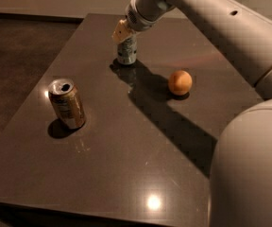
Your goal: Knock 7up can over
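Nearest the camera, the robot's pale rounded body [254, 174] was seen filling the lower right corner, overlapping the near right part of the dark table [126, 174]. A bright light reflection [153, 202] was shown on the table's glossy top. Further in, on the left side, a brown-orange can [66, 103] with an opened top was found standing upright, well apart from the other things. Beyond it and to the right, an orange [180, 82] was seen resting on the table. Farther still, toward the far edge, the 7up can [126, 51] was seen standing upright, with a long shadow laid from its base toward the near right. The gripper [123, 32] was held right at the can's top, on its left side, at the end of the white arm [211, 18] reaching in from the upper right. Whether the gripper was spread or pressed together could not be told. A dark floor [18, 51] was seen to the left of the table.
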